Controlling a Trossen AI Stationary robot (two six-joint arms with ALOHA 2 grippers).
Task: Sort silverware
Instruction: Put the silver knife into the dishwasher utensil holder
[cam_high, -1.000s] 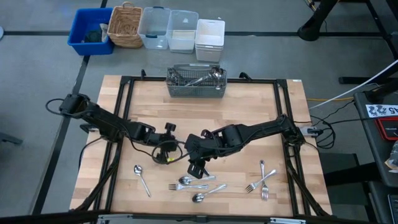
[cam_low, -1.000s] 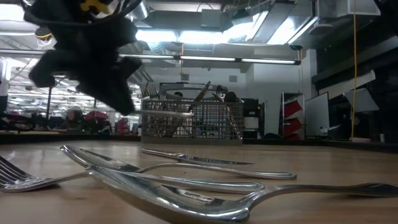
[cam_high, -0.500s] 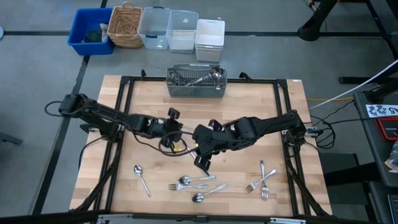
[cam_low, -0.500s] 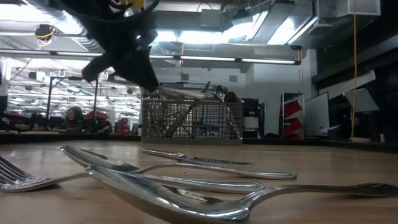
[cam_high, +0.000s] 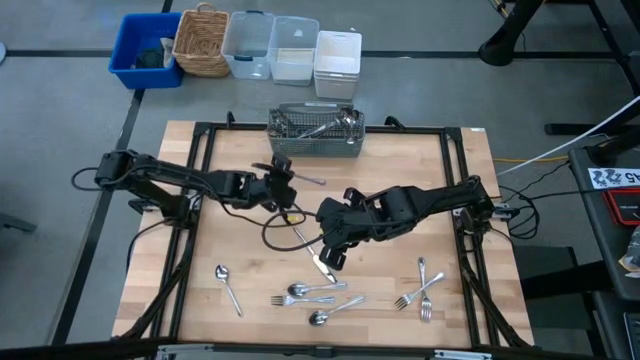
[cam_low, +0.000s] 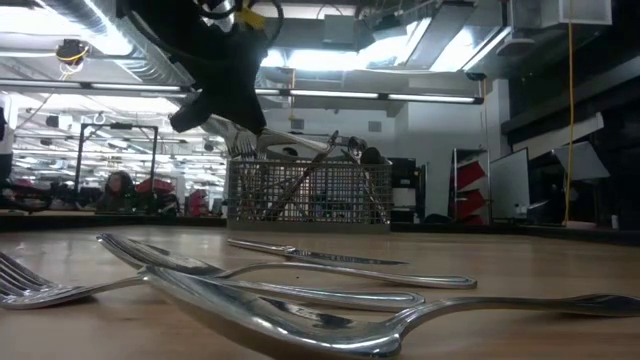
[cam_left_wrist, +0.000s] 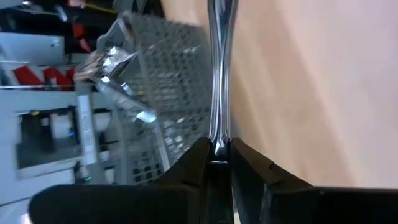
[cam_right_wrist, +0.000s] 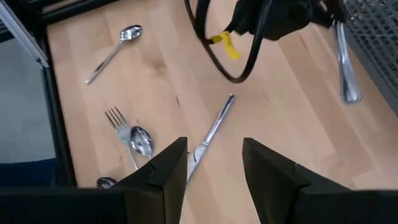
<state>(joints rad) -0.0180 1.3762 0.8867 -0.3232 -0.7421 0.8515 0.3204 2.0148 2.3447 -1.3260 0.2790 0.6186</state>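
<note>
Left gripper (cam_high: 283, 172) jaws are clamping a utensil (cam_high: 305, 181) by one end, handle sticking out toward 3 o'clock, roughly level, long axis running across the surface (cam_high: 400, 170). In the left wrist view the handle (cam_left_wrist: 219, 68) is pointing straight ahead beside the wire-mesh basket (cam_left_wrist: 158, 93). The basket (cam_high: 316, 132) is sitting near, at about 1 o'clock from the jaws, at the surface's 12 o'clock edge; the left arm is the nearer one, so the drop-off looks like its job. Right gripper (cam_high: 332, 258) is hanging with jaws partly open, empty, directly over a table knife (cam_right_wrist: 211, 130) lying diagonally between them. Spoons and forks (cam_high: 312, 295) are lying at 6 o'clock.
</note>
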